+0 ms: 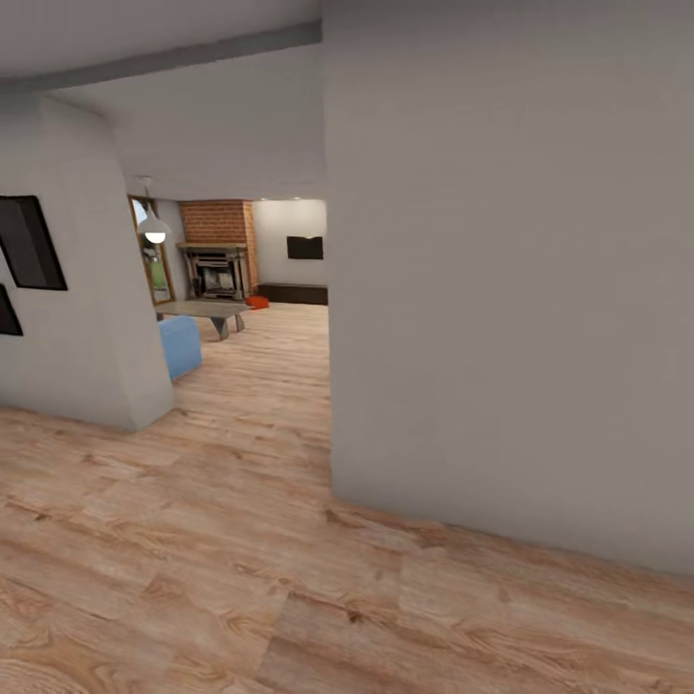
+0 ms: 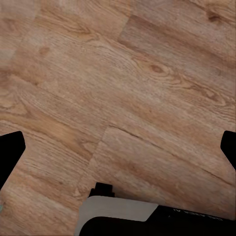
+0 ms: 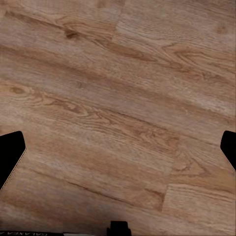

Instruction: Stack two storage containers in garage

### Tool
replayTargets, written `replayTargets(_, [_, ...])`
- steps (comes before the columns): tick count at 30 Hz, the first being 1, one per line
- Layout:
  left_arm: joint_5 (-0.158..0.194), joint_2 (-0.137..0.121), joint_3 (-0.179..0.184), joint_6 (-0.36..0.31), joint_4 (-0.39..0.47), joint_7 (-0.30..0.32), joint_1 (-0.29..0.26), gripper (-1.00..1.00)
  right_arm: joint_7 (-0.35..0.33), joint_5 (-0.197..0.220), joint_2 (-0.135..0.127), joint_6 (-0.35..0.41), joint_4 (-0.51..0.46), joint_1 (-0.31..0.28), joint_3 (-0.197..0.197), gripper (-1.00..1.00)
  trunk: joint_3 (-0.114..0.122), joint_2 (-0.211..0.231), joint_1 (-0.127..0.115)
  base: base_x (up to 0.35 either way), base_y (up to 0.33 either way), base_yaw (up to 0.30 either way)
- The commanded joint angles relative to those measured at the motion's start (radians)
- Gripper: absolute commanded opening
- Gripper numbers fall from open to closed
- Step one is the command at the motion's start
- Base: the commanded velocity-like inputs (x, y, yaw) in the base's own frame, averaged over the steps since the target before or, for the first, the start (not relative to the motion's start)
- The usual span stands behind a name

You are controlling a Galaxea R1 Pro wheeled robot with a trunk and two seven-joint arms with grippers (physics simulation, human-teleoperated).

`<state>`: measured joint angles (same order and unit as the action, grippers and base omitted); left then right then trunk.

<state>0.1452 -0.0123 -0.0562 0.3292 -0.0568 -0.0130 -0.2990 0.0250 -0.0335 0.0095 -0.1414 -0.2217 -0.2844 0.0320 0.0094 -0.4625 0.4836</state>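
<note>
**Both claws empty, bins far ahead down the passage**

The left gripper (image 2: 118,147) is hanging spread wide, its two dark fingertips (image 2: 11,152) sitting at opposite edges of the left wrist view with nothing but plank floor (image 2: 128,88) between them. The right gripper (image 3: 118,147) is doing the same: fingers far apart, pinching nothing, pointing down at bare wood.

Outward from the claws, the head view is looking along a passage between a white wall (image 1: 511,289) close ahead on the right and a wall corner (image 1: 106,318) on the left. Beyond the opening the living room is showing: a blue sofa end (image 1: 180,347), a low grey table (image 1: 207,311), a brick fireplace (image 1: 218,249) and a long dark cabinet (image 1: 294,293).

An orange-red storage container (image 1: 256,302) is lying on the floor by the fireplace foot, well apart from both claws, straight ahead and a little left. At this range its long axis cannot be told, nor whether it is one bin or two. Judging by the offset, the left arm is slightly nearer, but the base needs driving forward before either arm matters.
</note>
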Motion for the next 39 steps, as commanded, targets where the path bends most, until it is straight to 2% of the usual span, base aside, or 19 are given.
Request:
replayTargets(1, [0.0, 0.0, -0.005, 0.007, -0.005, 0.001, -0.002, 1.0, 0.003, -0.003, 0.0, -0.003, 0.001, 0.0, 0.003, 1.0, 0.0, -0.001, 0.001, 0.324, 0.0, 0.289])
replayTargets(39, [0.001, -0.007, -0.005, 0.007, -0.005, 0.002, -0.002, 1.0, 0.003, -0.005, 0.0, -0.003, 0.001, 0.0, 0.003, 1.0, 0.0, -0.001, 0.001, 0.323, 0.006, 0.29])
